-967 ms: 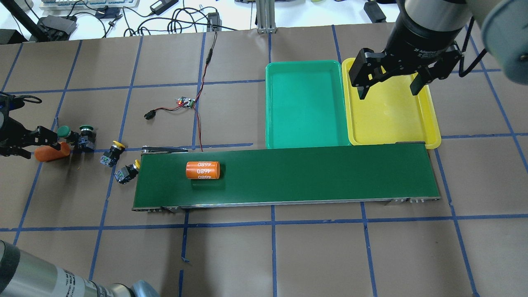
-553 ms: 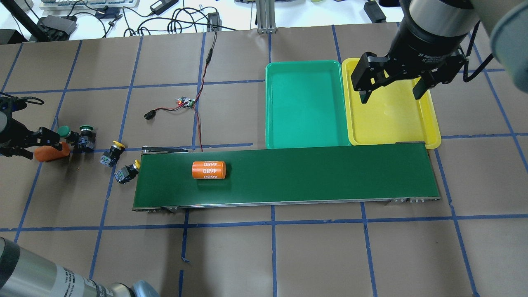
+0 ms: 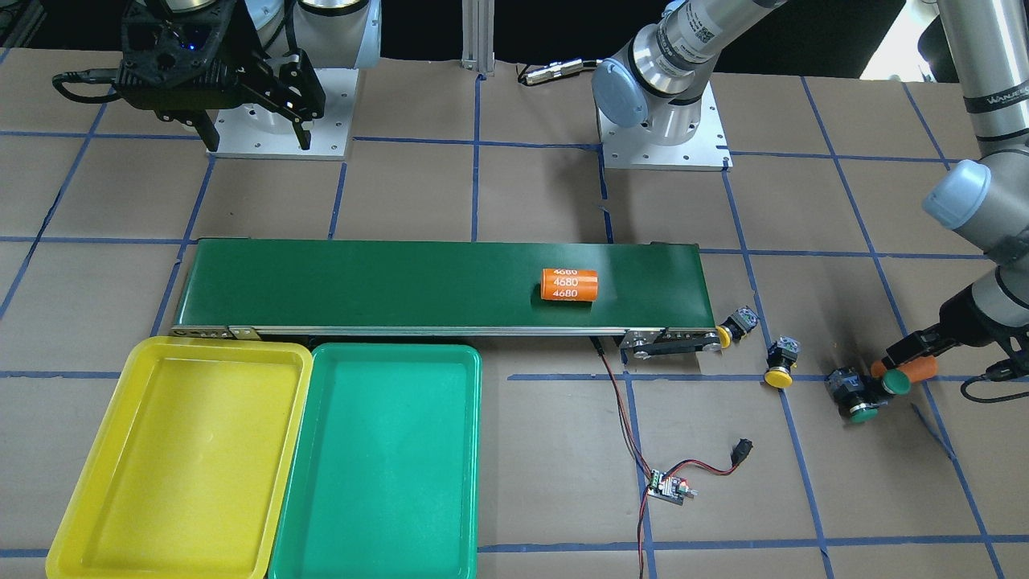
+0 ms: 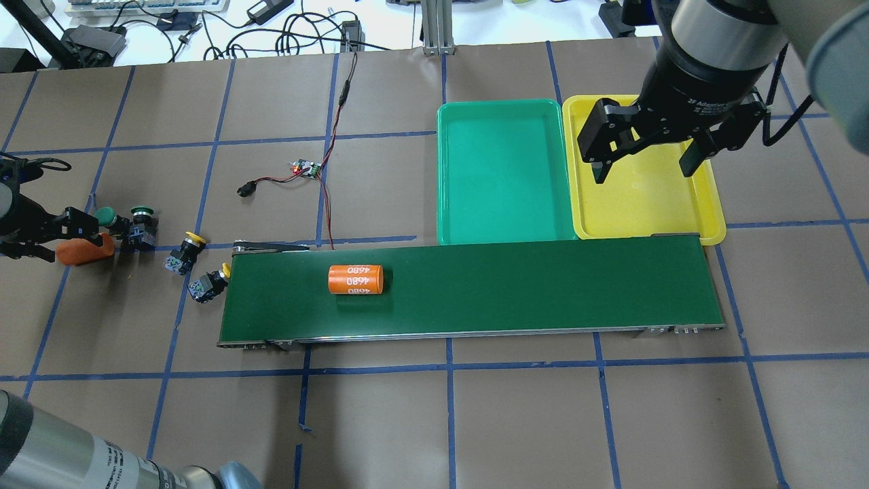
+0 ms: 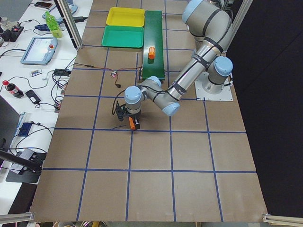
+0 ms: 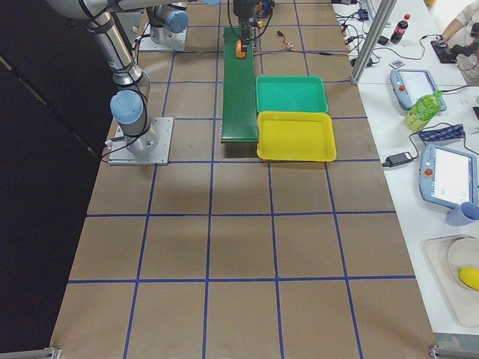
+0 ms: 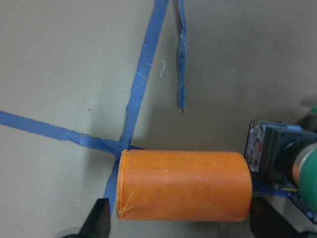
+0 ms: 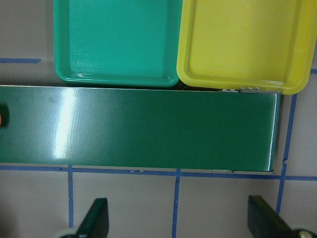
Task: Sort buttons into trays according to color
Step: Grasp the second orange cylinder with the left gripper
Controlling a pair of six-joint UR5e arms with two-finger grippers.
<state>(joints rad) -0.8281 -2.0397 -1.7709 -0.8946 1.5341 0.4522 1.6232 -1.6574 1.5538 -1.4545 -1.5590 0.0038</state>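
Observation:
Four buttons lie on the table left of the belt. Two green-capped buttons (image 4: pixel 105 216) (image 4: pixel 141 216) sit by my left gripper. One yellow-capped button (image 4: pixel 193 238) lies further right, another yellow-capped button (image 4: pixel 209 284) at the belt's end. My left gripper (image 4: pixel 64 238) is open and straddles a plain orange cylinder (image 7: pixel 183 184) lengthwise; a green button (image 7: pixel 308 173) shows at the left wrist view's right edge. My right gripper (image 4: pixel 641 173) is open and empty, high over the belt. The green tray (image 4: pixel 502 170) beside it is empty too.
A long dark green conveyor belt (image 4: pixel 509 285) lies in front of the trays and carries an orange cylinder marked 4680 (image 4: pixel 356 280). A small circuit board (image 4: pixel 307 168) with red and black wires lies behind the belt's left end.
The marked orange cylinder has moved right along the belt. My right gripper has shifted slightly over the belt. My left gripper has hardly moved.

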